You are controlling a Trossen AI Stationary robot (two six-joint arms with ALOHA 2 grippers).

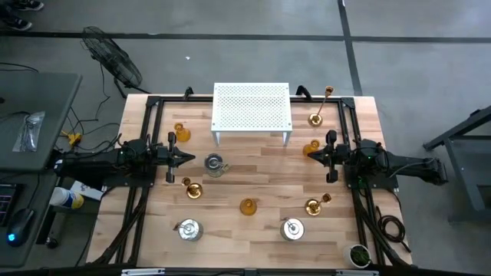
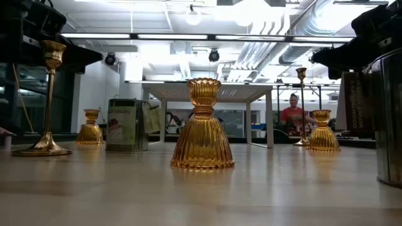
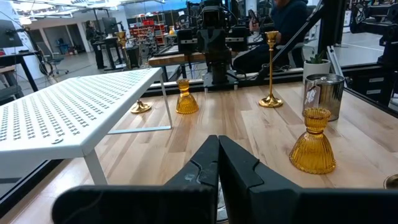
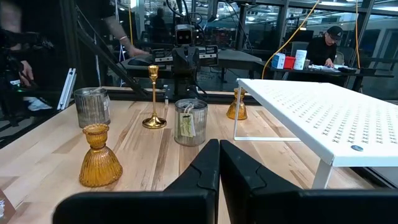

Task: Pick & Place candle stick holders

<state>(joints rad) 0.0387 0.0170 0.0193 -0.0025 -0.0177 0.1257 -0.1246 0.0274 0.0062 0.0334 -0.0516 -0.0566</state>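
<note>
Three gold candlesticks stand on their round bases: far right (image 1: 321, 107), left of middle (image 1: 192, 188), near right (image 1: 316, 204). Three amber cups stand at the far left (image 1: 182, 134), far right (image 1: 311, 147) and near middle (image 1: 248, 206). Three silvery pots stand left of middle (image 1: 215, 163), near left (image 1: 189, 228) and near right (image 1: 292, 228). My left gripper (image 1: 184, 159) is shut and empty, level, just left of the middle pot. My right gripper (image 1: 311, 153) is shut and empty, level, near the far-right amber cup but well above its height. It does not touch the cup.
A white perforated rack (image 1: 252, 110) stands on thin legs at the table's far middle. A small potted plant (image 1: 358, 254) sits at the near right corner. Bare wood and a silvery pot lie between the two grippers. People show in the room beyond the table (image 4: 323, 46).
</note>
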